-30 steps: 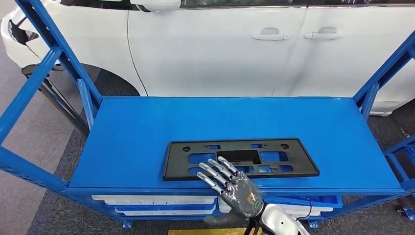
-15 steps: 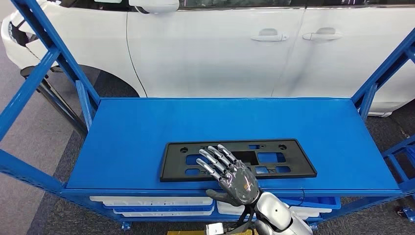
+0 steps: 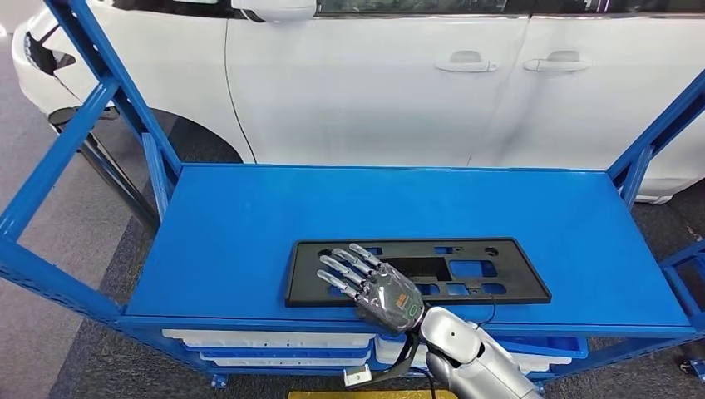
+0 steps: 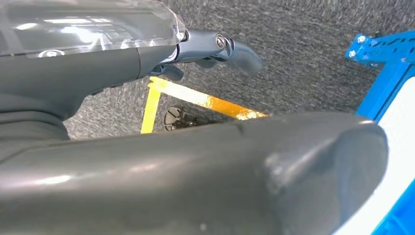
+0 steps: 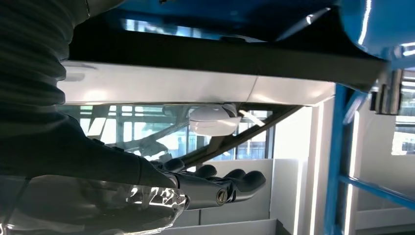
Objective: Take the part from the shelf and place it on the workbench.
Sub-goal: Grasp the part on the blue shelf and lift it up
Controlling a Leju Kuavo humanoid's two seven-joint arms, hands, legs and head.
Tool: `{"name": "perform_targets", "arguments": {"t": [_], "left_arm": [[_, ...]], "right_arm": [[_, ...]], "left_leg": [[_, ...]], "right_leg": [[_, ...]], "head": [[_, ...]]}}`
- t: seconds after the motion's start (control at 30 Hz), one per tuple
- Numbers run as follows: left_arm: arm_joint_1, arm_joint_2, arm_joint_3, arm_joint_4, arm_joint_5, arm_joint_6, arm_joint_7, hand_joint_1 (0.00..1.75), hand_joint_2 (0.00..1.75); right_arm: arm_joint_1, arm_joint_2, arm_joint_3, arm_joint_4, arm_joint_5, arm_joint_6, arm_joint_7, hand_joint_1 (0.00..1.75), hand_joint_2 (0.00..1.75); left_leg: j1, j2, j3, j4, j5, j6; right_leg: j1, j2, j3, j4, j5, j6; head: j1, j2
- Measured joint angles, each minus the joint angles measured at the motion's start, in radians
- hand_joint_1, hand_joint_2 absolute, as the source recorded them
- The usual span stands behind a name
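Standing before one blue shelf (image 3: pixel 249 216) and one white car (image 3: pixel 374 83), my right hand (image 3: pixel 374 287) rests, fingers spread, over one black part (image 3: pixel 465 270).

Black part (image 3: pixel 416 272); blue shelf (image 3: pixel 249 216); white car (image 3: pixel 374 83); yellow floor line (image 4: pixel 195 98).
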Motion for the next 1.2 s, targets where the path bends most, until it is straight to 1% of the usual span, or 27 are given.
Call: {"name": "perform_targets", "arguments": {"t": [0.1, 0.17, 0.2, 0.27, 0.3, 0.33, 0.37, 0.43, 0.47, 0.5, 0.53, 0.6, 0.63, 0.67, 0.7, 0.77, 0.8, 0.83, 0.87, 0.9, 0.93, 1.0, 1.03, 1.07, 1.13, 1.17, 1.2], "left_arm": [[0.001, 0.000, 0.002, 0.000, 0.003, 0.000, -0.002, 0.00, 0.00], [0.001, 0.000, 0.002, 0.000, 0.004, 0.000, -0.003, 0.00, 0.00], [0.001, -0.001, 0.002, 0.000, 0.004, -0.001, -0.003, 0.00, 0.00], [0.001, -0.001, 0.004, 0.000, 0.003, -0.001, -0.004, 0.00, 0.00], [0.002, -0.001, 0.005, 0.000, 0.003, -0.001, -0.004, 0.00, 0.00], [0.004, -0.001, 0.006, 0.000, 0.003, -0.001, -0.005, 0.00, 0.00], [0.005, -0.001, 0.007, 0.000, 0.003, -0.001, -0.005, 0.00, 0.00], [0.005, -0.001, 0.010, 0.000, 0.001, -0.001, -0.006, 0.00, 0.00], [0.004, -0.001, 0.012, 0.000, 0.000, -0.001, -0.008, 0.00, 0.00], [0.003, -0.001, 0.013, 0.000, -0.002, -0.001, -0.009, 0.00, 0.00], [0.003, -0.002, 0.015, 0.000, -0.004, -0.001, -0.010, 0.00, 0.00], [0.004, -0.002, 0.017, 0.000, -0.005, -0.001, -0.011, 0.00, 0.00], [0.005, -0.002, 0.018, 0.000, -0.005, -0.001, -0.012, 0.00, 0.00], [0.005, -0.003, 0.018, 0.000, -0.005, 0.000, -0.012, 0.00, 0.00], [0.005, -0.004, 0.018, 0.000, -0.005, 0.000, -0.012, 0.00, 0.00], [0.006, -0.004, 0.020, 0.000, -0.005, 0.000, -0.012, 0.00, 0.00], [0.008, -0.004, 0.020, 0.000, -0.005, 0.000, -0.012, 0.00, 0.00], [0.009, -0.004, 0.021, 0.000, -0.005, 0.000, -0.012, 0.00, 0.00], [0.011, -0.004, 0.022, 0.000, -0.005, 0.000, -0.011, 0.00, 0.00], [0.012, -0.004, 0.022, 0.000, -0.006, 0.000, -0.011, 0.00, 0.00], [0.012, -0.005, 0.023, 0.000, -0.006, 0.000, -0.011, 0.00, 0.00], [0.012, -0.006, 0.024, 0.000, -0.007, 0.000, -0.012, 0.00, 0.00], [0.012, -0.007, 0.024, 0.000, -0.007, 0.000, -0.012, 0.00, 0.00], [0.013, -0.007, 0.024, 0.000, -0.008, 0.000, -0.012, 0.00, 0.00], [0.013, -0.007, 0.025, 0.000, -0.008, -0.001, -0.012, 0.00, 0.00], [0.013, -0.008, 0.025, 0.000, -0.008, -0.001, -0.012, 0.00, 0.00], [0.013, -0.008, 0.025, 0.000, -0.008, -0.002, -0.012, 0.00, 0.00]], "right_arm": [[-0.016, -0.001, 0.012, 0.027, 0.008, 0.000, 0.003, 0.00, 1.75], [-0.030, -0.003, 0.020, 0.044, 0.022, -0.002, 0.015, 0.00, 1.75], [-0.039, -0.003, 0.025, 0.054, 0.034, -0.002, 0.026, 0.00, 1.75], [-0.055, -0.003, 0.034, 0.077, 0.066, 0.002, 0.059, 0.00, 1.75], [-0.062, -0.003, 0.038, 0.090, 0.084, 0.007, 0.081, 0.00, 1.75], [-0.072, -0.003, 0.041, 0.106, 0.102, 0.014, 0.104, 0.00, 1.75], [-0.084, -0.003, 0.043, 0.124, 0.117, 0.019, 0.128, 0.00, 1.75], [-0.116, -0.002, 0.045, 0.170, 0.134, 0.024, 0.180, 0.00, 1.75], [-0.134, -0.002, 0.045, 0.196, 0.138, 0.023, 0.205, 0.00, 1.75], [-0.151, -0.002, 0.044, 0.223, 0.140, 0.020, 0.227, 0.00, 1.75], [-0.168, -0.002, 0.041, 0.249, 0.140, 0.018, 0.246, 0.00, 1.75], [-0.192, -0.002, 0.030, 0.291, 0.141, 0.014, 0.275, 0.00, 1.75], [-0.201, -0.002, 0.023, 0.310, 0.141, 0.014, 0.288, 0.07, 1.75], [-0.209, 0.000, 0.015, 0.326, 0.141, 0.016, 0.300, 0.33, 1.75], [-0.215, 0.003, 0.006, 0.343, 0.141, 0.019, 0.312, 0.58, 1.75], [-0.225, 0.012, -0.015, 0.379, 0.141, 0.025, 0.332, 1.31, 1.75], [-0.228, 0.019, -0.027, 0.397, 0.141, 0.027, 0.341, 1.47, 1.75], [-0.230, 0.026, -0.040, 0.414, 0.141, 0.027, 0.349, 1.66, 1.75], [-0.233, 0.034, -0.054, 0.430, 0.142, 0.027, 0.355, 1.71, 1.75], [-0.236, 0.042, -0.068, 0.444, 0.142, 0.027, 0.360, 1.73, 1.75], [-0.240, 0.051, -0.083, 0.457, 0.142, 0.028, 0.364, 1.75, 1.75], [-0.247, 0.066, -0.107, 0.477, 0.142, 0.030, 0.368, 1.75, 1.75], [-0.250, 0.072, -0.118, 0.486, 0.142, 0.031, 0.370, 1.75, 1.75], [-0.251, 0.076, -0.127, 0.493, 0.141, 0.032, 0.370, 1.75, 1.75], [-0.252, 0.078, -0.138, 0.504, 0.141, 0.032, 0.371, 1.75, 1.75], [-0.254, 0.078, -0.141, 0.507, 0.141, 0.032, 0.371, 1.75, 1.75], [-0.255, 0.078, -0.144, 0.511, 0.141, 0.032, 0.371, 1.75, 1.75]], "left_leg": [[0.000, 0.000, -0.005, 0.004, -0.003, -0.014], [0.003, 0.001, -0.020, 0.043, -0.030, -0.025], [0.004, 0.002, -0.042, 0.092, -0.059, -0.029], [0.007, 0.003, -0.106, 0.230, -0.123, -0.037], [0.009, 0.004, -0.132, 0.283, -0.138, -0.040], [0.010, 0.004, -0.142, 0.301, -0.134, -0.042], [0.011, 0.005, -0.131, 0.276, -0.110, -0.043], [0.013, 0.006, -0.065, 0.136, -0.040, -0.042], [0.012, 0.005, -0.033, 0.069, -0.015, -0.038], [0.011, 0.005, -0.013, 0.025, -0.002, -0.032], [0.009, 0.004, -0.006, 0.007, 0.000, -0.026], [0.007, 0.002, -0.006, 0.004, 0.004, -0.012], [0.007, 0.002, -0.005, 0.001, 0.007, -0.005], [0.008, 0.002, -0.004, -0.002, 0.011, 0.002], [0.009, 0.002, -0.005, -0.004, 0.014, 0.007], [0.007, 0.002, -0.009, -0.004, 0.017, 0.013], [0.005, 0.002, -0.011, -0.004, 0.017, 0.014], [0.004, 0.002, -0.012, -0.003, 0.018, 0.014], [0.003, 0.002, -0.012, -0.003, 0.018, 0.014], [0.003, 0.002, -0.011, -0.003, 0.018, 0.014], [0.002, 0.002, -0.010, -0.003, 0.018, 0.013], [-0.001, 0.002, -0.012, 0.000, 0.019, 0.008], [-0.002, 0.002, -0.014, 0.000, 0.020, 0.003], [-0.002, 0.003, -0.016, 0.000, 0.021, -0.003], [-0.001, 0.003, -0.018, 0.002, 0.020, -0.013], [-0.001, 0.003, -0.025, 0.017, 0.009, -0.018], [0.000, 0.004, -0.041, 0.054, -0.015, -0.023]], "right_leg": [[0.002, -0.001, 0.002, -0.016, 0.001, -0.008], [-0.002, -0.003, 0.004, -0.021, 0.004, -0.018], [-0.003, -0.005, 0.005, -0.023, 0.004, -0.022], [-0.002, -0.008, 0.005, -0.022, 0.004, -0.026], [-0.001, -0.009, 0.005, -0.022, 0.003, -0.026], [-0.001, -0.010, 0.006, -0.022, 0.003, -0.026], [-0.002, -0.010, 0.008, -0.022, 0.003, -0.026], [-0.003, -0.010, 0.013, -0.021, 0.000, -0.021], [-0.001, -0.009, 0.015, -0.019, -0.001, -0.017], [0.000, -0.010, 0.015, -0.018, -0.002, -0.012], [0.002, -0.010, 0.015, -0.017, -0.002, -0.007], [0.001, -0.010, 0.014, -0.017, -0.002, 0.005], [-0.001, -0.010, 0.012, -0.010, -0.008, 0.010], [-0.003, -0.009, 0.003, 0.012, -0.024, 0.016], [-0.004, -0.009, -0.016, 0.055, -0.051, 0.020], [-0.007, -0.008, -0.078, 0.190, -0.118, 0.026], [-0.007, -0.007, -0.106, 0.250, -0.138, 0.027], [-0.007, -0.007, -0.120, 0.279, -0.141, 0.027], [-0.007, -0.007, -0.114, 0.267, -0.124, 0.025], [-0.006, -0.006, -0.087, 0.215, -0.092, 0.021], [-0.004, -0.006, -0.049, 0.139, -0.056, 0.014], [0.003, -0.007, 0.012, 0.014, -0.014, 0.002], [0.006, -0.008, 0.023, -0.013, -0.009, -0.001], [0.008, -0.008, 0.023, -0.020, -0.009, -0.003], [0.005, -0.009, 0.023, -0.030, 0.000, -0.011], [0.002, -0.011, 0.025, -0.036, 0.005, -0.017], [-0.001, -0.014, 0.027, -0.042, 0.009, -0.021]], "head": [[0.000, 0.000], [0.000, 0.000], [0.000, 0.000], [0.000, 0.000], [0.000, 0.000], [0.000, 0.000], [0.000, 0.000], [0.000, 0.000], [0.000, 0.000], [0.000, 0.000], [0.000, 0.000], [0.000, 0.000], [0.000, 0.000], [0.000, 0.000], [0.000, 0.000], [0.000, 0.000], [0.000, 0.000], [0.000, 0.000], [0.000, 0.000], [0.000, 0.000], [0.000, 0.000], [0.000, 0.000], [0.000, 0.000], [0.000, 0.000], [0.000, 0.000], [0.000, 0.000], [0.000, 0.000]]}}
